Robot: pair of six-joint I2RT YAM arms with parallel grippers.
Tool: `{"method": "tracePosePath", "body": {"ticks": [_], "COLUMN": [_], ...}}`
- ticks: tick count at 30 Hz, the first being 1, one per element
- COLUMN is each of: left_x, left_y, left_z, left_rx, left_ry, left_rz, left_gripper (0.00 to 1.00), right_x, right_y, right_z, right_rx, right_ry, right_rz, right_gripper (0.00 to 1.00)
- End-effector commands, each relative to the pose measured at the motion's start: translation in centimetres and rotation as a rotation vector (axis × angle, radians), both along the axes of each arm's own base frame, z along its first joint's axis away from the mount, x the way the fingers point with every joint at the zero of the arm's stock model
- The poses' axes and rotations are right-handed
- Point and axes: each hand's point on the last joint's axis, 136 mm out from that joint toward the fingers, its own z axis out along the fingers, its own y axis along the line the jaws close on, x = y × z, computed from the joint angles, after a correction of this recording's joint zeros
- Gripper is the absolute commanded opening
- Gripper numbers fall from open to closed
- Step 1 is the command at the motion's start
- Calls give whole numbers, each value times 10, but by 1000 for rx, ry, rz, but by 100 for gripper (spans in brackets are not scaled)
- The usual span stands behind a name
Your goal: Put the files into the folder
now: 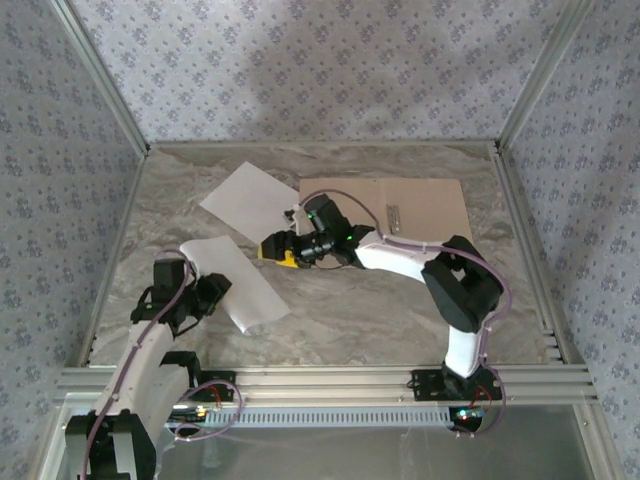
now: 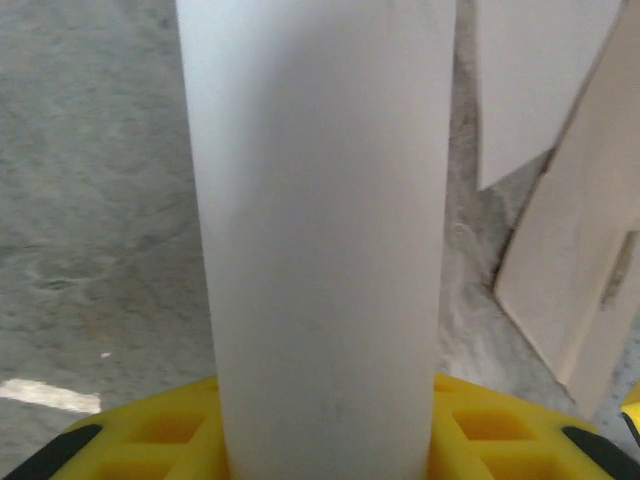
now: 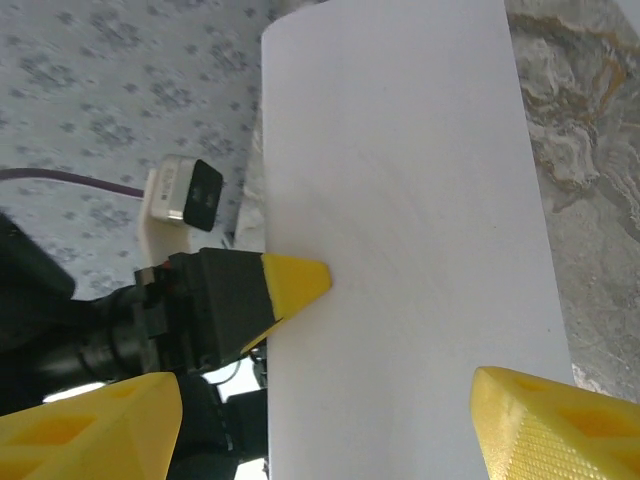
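From above, the right arm (image 1: pixel 400 255) covers the folder's (image 1: pixel 420 205) 7 o'clock corner; its clip (image 1: pixel 393 217) is small but visible. From the left wrist, the near sheet (image 2: pixel 320 250) runs off at 12 and 6 o'clock. From the right wrist, it hides one finger of the left gripper (image 3: pixel 300 284).
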Motion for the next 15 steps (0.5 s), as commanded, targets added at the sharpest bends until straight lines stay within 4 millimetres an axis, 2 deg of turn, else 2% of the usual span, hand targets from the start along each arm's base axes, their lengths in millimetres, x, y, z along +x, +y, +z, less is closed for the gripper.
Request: {"method": "tracePosePath", "body": {"ticks": [1, 11, 15], "left_x": [14, 26, 28], "left_y": [-11, -30, -37], "left_z": [35, 93, 117], "left_rx": [-71, -193, -239], "left_ry": [-74, -160, -192], "left_rz": [-28, -87, -115], "left_gripper": [40, 38, 37], "right_x": [-3, -3, 0], "right_y": [-10, -41, -58], "right_z": [31, 79, 86], "right_rx": [90, 309, 339], "right_ry": [10, 76, 120], "right_rz": [-10, -100, -171], "right_gripper": [78, 80, 85]}}
